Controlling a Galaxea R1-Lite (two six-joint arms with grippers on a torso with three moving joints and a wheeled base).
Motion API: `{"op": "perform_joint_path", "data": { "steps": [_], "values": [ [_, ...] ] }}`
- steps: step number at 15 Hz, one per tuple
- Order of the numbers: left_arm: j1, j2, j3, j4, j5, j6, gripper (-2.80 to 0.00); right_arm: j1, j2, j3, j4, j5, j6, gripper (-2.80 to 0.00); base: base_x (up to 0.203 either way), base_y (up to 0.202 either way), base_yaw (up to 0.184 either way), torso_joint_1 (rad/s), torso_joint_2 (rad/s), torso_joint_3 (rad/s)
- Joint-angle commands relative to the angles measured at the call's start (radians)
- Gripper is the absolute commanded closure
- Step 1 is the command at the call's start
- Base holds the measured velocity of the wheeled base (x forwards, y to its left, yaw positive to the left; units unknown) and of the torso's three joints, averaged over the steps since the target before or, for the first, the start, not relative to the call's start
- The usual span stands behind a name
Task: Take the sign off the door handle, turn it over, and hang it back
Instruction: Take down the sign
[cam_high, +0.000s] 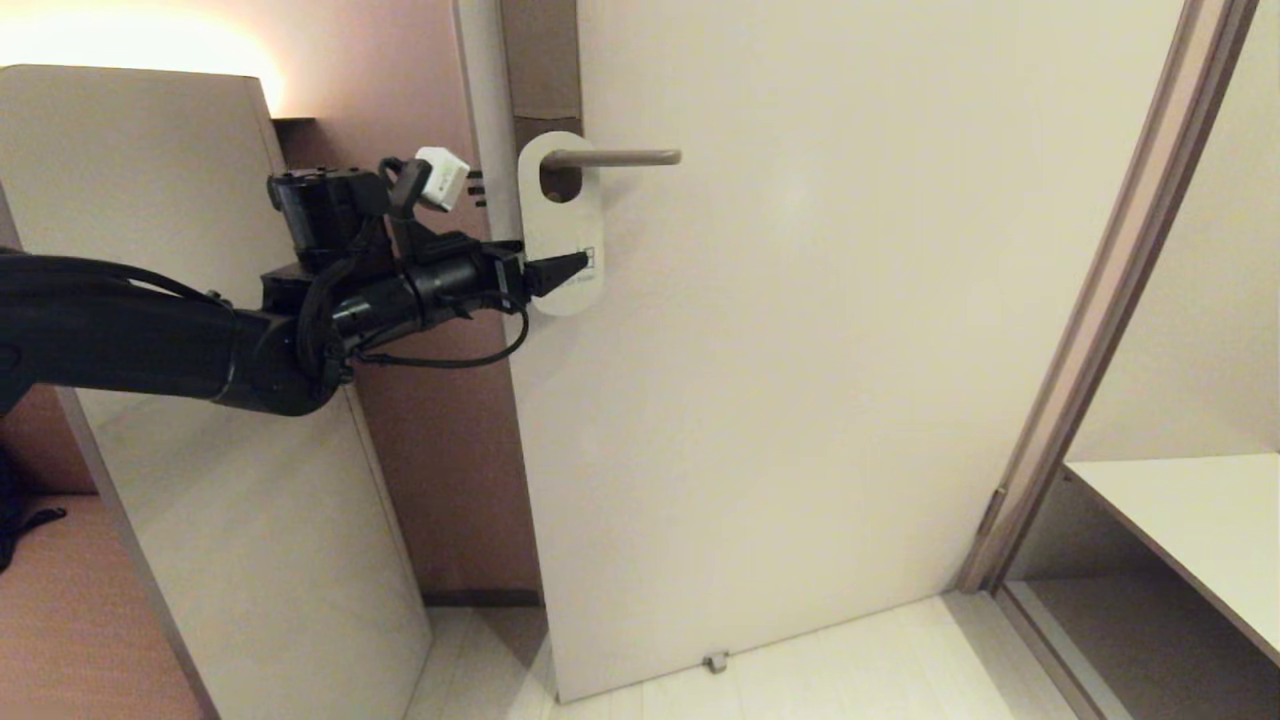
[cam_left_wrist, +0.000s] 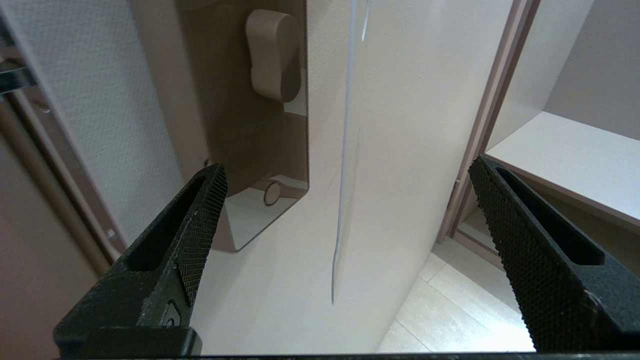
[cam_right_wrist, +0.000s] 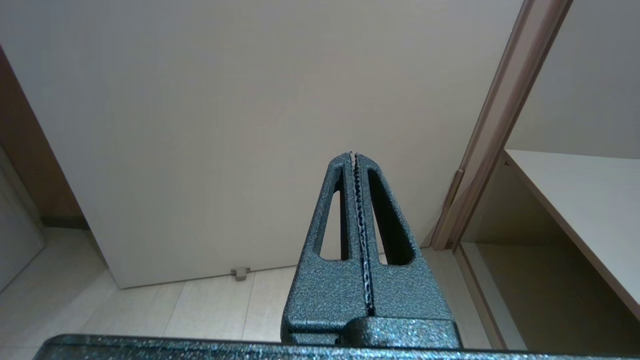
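Sign (cam_high: 560, 225) hangs by its top hole on the door handle (cam_high: 612, 158), flat against the cream door (cam_high: 800, 350), a small printed mark low on its face.

Nearest in the head view, the left arm reaches in from the left edge at handle height. Its left gripper (cam_high: 570, 270) points at the lower part of the sign, the black tip overlapping the sign's printed end. From the left wrist camera the two textured fingers (cam_left_wrist: 202, 220) stand spread wide apart with nothing between them but the sign seen edge-on (cam_left_wrist: 345, 200), a thin pale strip lying just off the door face and touching neither finger. Beyond that strip sits the brown lock plate (cam_left_wrist: 250, 130) with the handle's base.

Right gripper (cam_right_wrist: 356, 200) shows only in its own wrist camera, low before the door, fingers pressed together and holding nothing.

Farther off, a small door stop (cam_high: 714, 661) sits at the door's foot on the pale floor, and a white shelf (cam_high: 1190, 520) stands past the door frame (cam_high: 1100, 300) on the right.
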Motion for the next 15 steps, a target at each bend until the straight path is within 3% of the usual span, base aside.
{"op": "perform_joint_path", "data": {
  "steps": [1, 6, 7, 15],
  "values": [
    [-0.001, 0.013, -0.006, -0.004, -0.002, -0.001, -2.8, 0.0, 0.001, 0.0, 0.0, 0.0, 0.0, 0.0, 0.0, 0.0, 0.0, 0.0, 0.0, 0.0],
    [-0.005, 0.043, -0.045, -0.004, -0.004, -0.004, -2.8, 0.0, 0.001, 0.0, 0.0, 0.0, 0.0, 0.0, 0.0, 0.0, 0.0, 0.0, 0.0, 0.0],
    [-0.007, 0.048, -0.059, -0.004, -0.004, -0.004, 0.0, 0.0, 0.001, 0.0, 0.0, 0.0, 0.0, 0.0, 0.0, 0.0, 0.0, 0.0, 0.0, 0.0],
    [-0.022, 0.079, -0.111, -0.001, -0.002, -0.004, 0.0, 0.0, 0.001, 0.0, 0.0, 0.0, 0.0, 0.0, 0.0, 0.0, 0.0, 0.0, 0.0, 0.0]
  ]
}}
